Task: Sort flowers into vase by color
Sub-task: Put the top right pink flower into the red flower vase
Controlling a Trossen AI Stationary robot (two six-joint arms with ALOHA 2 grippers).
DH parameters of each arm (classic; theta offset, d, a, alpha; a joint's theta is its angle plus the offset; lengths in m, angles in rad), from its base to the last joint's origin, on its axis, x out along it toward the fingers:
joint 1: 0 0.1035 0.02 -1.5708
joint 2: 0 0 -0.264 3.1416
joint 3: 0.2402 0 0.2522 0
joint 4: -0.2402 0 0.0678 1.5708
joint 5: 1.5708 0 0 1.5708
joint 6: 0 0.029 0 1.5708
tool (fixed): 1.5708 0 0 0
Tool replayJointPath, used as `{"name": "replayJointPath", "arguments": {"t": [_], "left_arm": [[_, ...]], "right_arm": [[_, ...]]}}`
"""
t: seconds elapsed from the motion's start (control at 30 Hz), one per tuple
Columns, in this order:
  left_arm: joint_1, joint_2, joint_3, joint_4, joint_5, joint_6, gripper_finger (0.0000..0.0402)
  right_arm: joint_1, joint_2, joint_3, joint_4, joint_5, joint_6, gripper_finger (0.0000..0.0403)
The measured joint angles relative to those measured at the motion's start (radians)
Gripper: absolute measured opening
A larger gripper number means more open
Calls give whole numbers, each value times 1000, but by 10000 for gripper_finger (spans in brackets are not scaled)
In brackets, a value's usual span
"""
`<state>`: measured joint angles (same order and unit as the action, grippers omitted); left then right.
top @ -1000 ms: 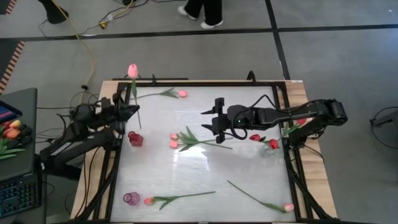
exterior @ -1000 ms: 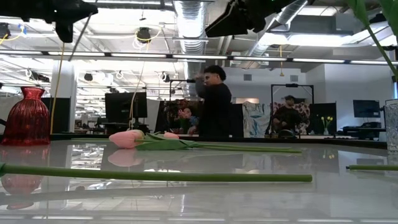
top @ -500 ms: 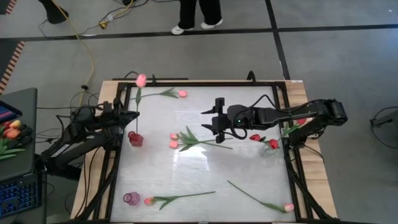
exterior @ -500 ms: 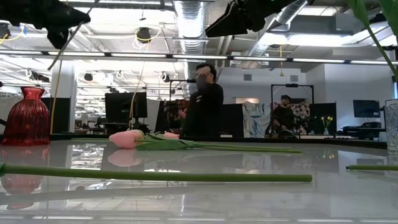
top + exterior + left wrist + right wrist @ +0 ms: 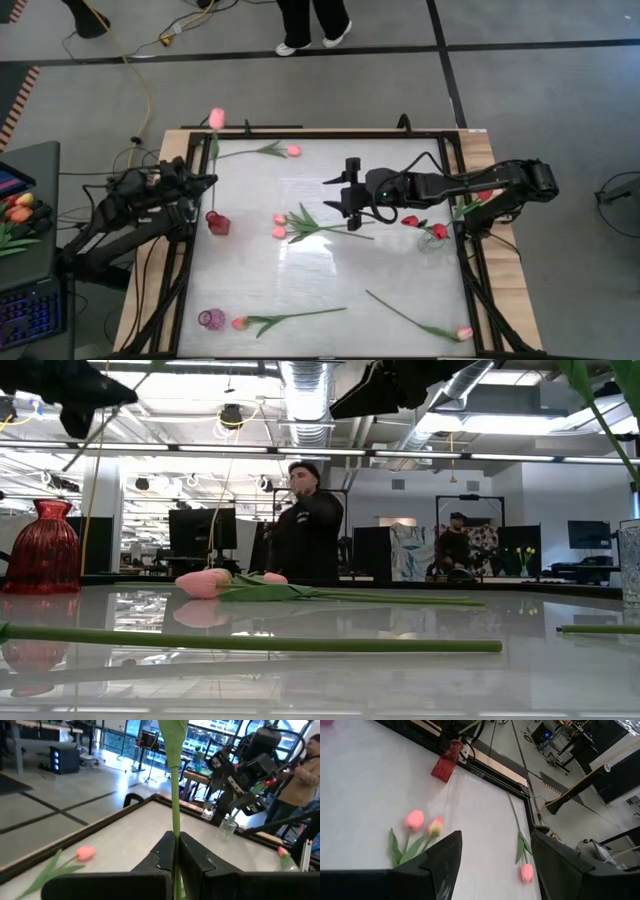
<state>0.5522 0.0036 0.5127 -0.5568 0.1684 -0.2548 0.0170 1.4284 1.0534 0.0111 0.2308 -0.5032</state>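
Tulips are the whole job, and one of them, a pink-budded tulip [image 5: 216, 118], is already up in the air: the left pincer [image 5: 205, 180] is clamped tight on its green stem [image 5: 175, 805], with the bud riding high beyond the far-left corner of the tabletop [image 5: 330, 280] and the stem's lower end hanging close to the small red vase [image 5: 217, 223] just below it. These artificial flowers look very light, with long thin stems that will likely bend and swing, so a grip low on the stem gives little control over the bud; taking hold nearer the middle, clear of the leaves, seems the steadier choice, and the glossy top may let a stem slide when nudged. The right pincer [image 5: 345, 188] hovers above the tabletop's middle with its jaws spread wide and nothing between them, just beside the pair of pink tulips [image 5: 282, 225] lying with crossed leaves. Other flowers lie scattered: one near the far edge [image 5: 291, 151], one at the near-right corner [image 5: 462, 332], one along the near edge [image 5: 240, 323] next to a second small vase [image 5: 210, 319]. Red tulips [image 5: 411, 221] stand in a clear vase [image 5: 432, 240] at the right edge.
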Motion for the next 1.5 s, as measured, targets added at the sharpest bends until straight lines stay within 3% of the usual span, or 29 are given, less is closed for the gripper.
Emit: {"name": "replayJointPath", "arguments": {"t": [0.2,0.43,0.77,0.97,1.17,1.33,1.5], "left_arm": [[0,0,57,-77,0,61,0],[0,2,40,-73,-30,39,0],[0,1,7,-53,-113,-28,0],[0,1,24,-53,-33,14,0],[0,1,24,-2,117,76,0],[0,30,20,75,135,125,0],[0,125,20,200,181,185,0]], "right_arm": [[0,31,1,172,-111,163,265],[-8,157,7,320,-126,150,265],[-27,304,155,284,-131,162,265],[-37,311,189,292,-175,184,265],[-76,312,201,409,-236,383,265],[-119,312,206,544,-308,456,265],[-168,312,282,515,-396,511,265]]}}
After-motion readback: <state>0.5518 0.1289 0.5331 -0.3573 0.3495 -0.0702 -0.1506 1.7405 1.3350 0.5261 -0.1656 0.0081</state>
